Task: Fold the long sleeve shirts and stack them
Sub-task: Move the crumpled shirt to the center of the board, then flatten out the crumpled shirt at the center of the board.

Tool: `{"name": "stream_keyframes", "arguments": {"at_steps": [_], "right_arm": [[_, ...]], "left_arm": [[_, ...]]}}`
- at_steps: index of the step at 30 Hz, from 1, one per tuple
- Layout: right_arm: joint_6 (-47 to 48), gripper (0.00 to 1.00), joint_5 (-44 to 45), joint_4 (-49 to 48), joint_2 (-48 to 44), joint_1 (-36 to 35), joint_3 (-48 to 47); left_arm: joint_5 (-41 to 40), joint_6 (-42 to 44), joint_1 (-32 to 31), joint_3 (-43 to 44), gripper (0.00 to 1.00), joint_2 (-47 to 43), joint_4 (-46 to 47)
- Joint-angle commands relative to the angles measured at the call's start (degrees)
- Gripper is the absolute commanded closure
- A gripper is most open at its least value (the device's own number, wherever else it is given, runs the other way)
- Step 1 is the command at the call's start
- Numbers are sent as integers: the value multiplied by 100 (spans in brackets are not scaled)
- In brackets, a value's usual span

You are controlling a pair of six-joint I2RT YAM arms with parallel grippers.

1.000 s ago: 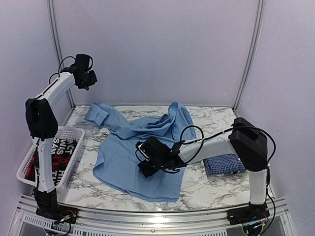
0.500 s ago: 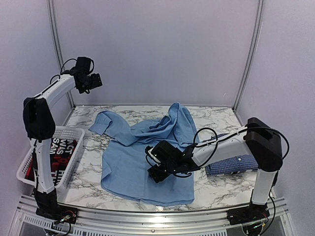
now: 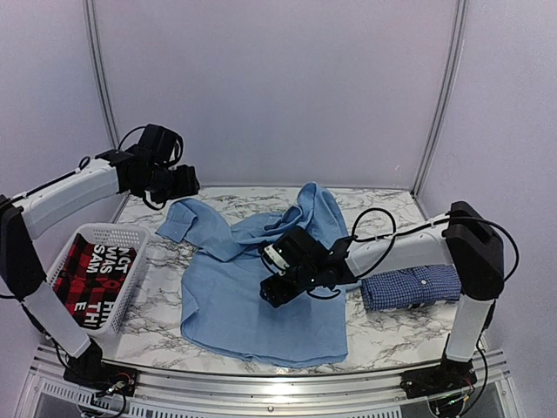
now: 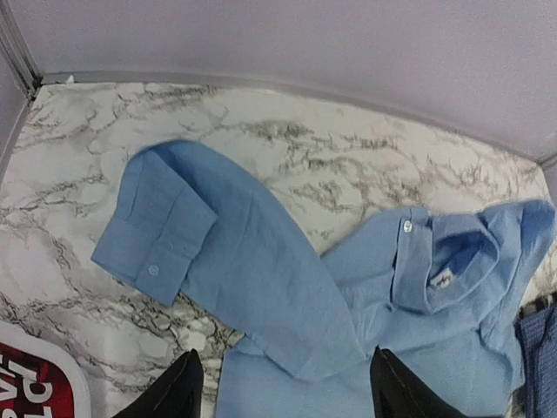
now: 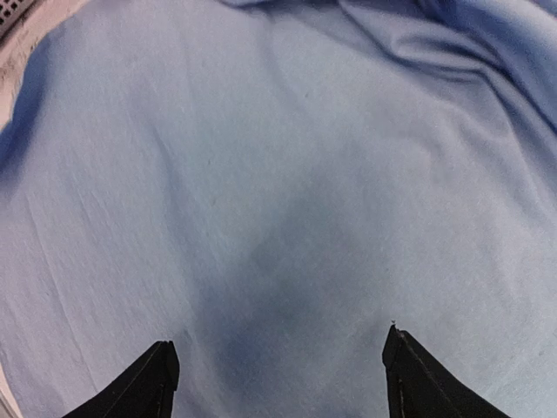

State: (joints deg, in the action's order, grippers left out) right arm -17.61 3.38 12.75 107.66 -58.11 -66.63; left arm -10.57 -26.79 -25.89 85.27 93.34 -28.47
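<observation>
Left hand (image 3: 184, 183) hangs in the air above the far left corner of the bench (image 3: 383, 209), its two fingers (image 4: 178, 394) spread wide with nothing between them. Off at the bench's left edge sits a white basket (image 3: 130, 237) with a red-and-black garment (image 3: 87, 279) lying in it.

Below the left hand and a little to its right, well apart from it, lies the buttoned cuff (image 4: 152, 231) of the light blue shirt (image 3: 252, 300). That sleeve runs back across the marble to the shirt's body. The shirt is unfolded across the middle of the bench, with its collar (image 4: 444, 261) rumpled up toward the far side and its hem toward the near edge.

The right hand (image 3: 271, 292) is reaching in from the right, low over the middle of that same shirt. Its fingers (image 5: 152, 383) stand wide apart over smooth blue cloth, a dark shadow beneath them, and they pinch nothing. Whether the tips touch the fabric I cannot tell.

To the right, beside the light blue shirt and behind the right arm's forearm, the dark blue checked shirt (image 3: 409, 287) lies folded into a neat rectangle on the bench.
</observation>
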Motion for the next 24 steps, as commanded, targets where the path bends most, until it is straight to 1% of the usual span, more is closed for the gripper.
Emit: {"name": "stream_keyframes", "arguments": {"at_steps": [1,5,8,13,18,24], "right_arm": [[-94,23,-137,3,-160,209,-462],[-221,23,-278,-152,37,418,-710],[-323,23,-276,-224,187,562,-870],[-510,23,-277,-379,371,716,-952],[-542,24,-279,-405,443,811,-991],[-443,24,-461,-321,566,871,-1181]], "left_arm": [[270,-450,-367,-979,36,-432,99],[513,-833,-931,-1644,43,-474,435],[415,-1036,-1431,-1856,46,-201,511],[369,-1545,-1979,-2226,48,182,783],[269,-2022,-2166,-2867,48,146,980],[71,-2167,-2149,-3878,48,-455,994]]}}
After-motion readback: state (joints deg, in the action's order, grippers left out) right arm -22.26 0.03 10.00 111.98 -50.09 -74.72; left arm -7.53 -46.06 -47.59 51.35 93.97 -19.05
